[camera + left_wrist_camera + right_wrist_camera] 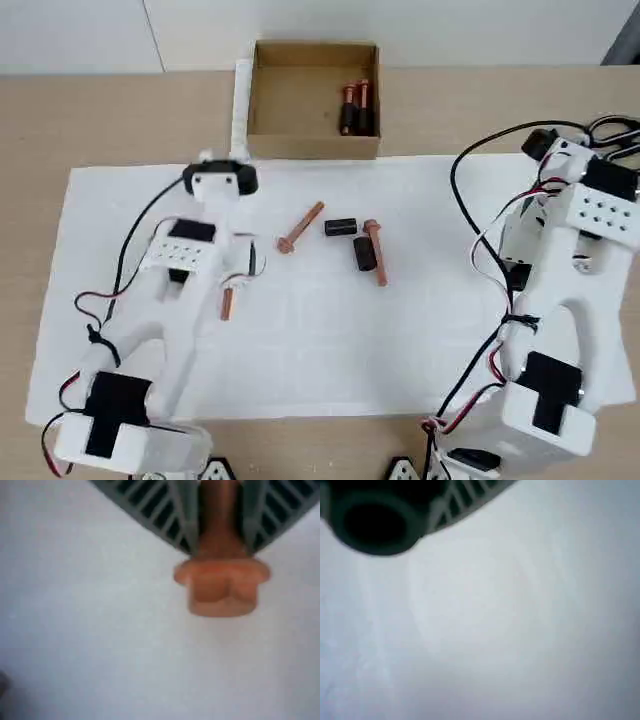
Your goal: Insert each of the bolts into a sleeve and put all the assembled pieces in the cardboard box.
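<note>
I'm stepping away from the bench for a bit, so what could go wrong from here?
The left gripper clamps the bolt with its head outward, so the sleeve held by the right arm may meet the wrong end. Those two pieces are far apart; a misaligned mid-air mating could drop either onto the paper.

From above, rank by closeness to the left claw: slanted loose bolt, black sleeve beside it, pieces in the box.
1. Slanted bolt, right of the left gripper.
2. Black sleeve, farther right.
3. Assembled pieces, inside the cardboard box, at the back.
</note>
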Available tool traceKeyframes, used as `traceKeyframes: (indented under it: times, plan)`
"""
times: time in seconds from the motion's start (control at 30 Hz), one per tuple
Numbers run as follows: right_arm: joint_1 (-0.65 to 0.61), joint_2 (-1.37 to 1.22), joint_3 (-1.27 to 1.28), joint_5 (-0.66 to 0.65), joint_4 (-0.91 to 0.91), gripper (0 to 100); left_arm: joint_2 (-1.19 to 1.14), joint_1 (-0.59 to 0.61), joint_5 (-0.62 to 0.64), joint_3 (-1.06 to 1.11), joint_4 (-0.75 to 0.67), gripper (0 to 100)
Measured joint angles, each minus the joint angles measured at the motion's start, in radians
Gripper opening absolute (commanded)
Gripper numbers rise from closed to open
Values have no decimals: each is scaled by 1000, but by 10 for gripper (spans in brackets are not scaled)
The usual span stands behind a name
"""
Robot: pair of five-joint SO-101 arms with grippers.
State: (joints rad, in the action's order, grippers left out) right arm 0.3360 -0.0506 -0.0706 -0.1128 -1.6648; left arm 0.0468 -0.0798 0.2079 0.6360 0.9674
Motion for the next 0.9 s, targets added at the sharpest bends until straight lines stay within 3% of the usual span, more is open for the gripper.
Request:
traceKeyframes:
  times: [0.17, 0.27, 0.5, 0.9]
  plan:
    - [0, 0, 0, 0, 0, 4, 11, 29, -104, 44, -72, 36]
    - [0, 0, 0, 0, 0, 4, 11, 32, -112, 44, -80, 88]
    - [0, 0, 0, 0, 0, 4, 11, 48, -112, 44, -81, 83]
    - [0, 0, 0, 0, 0, 4, 14, 49, -112, -135, 163, 83]
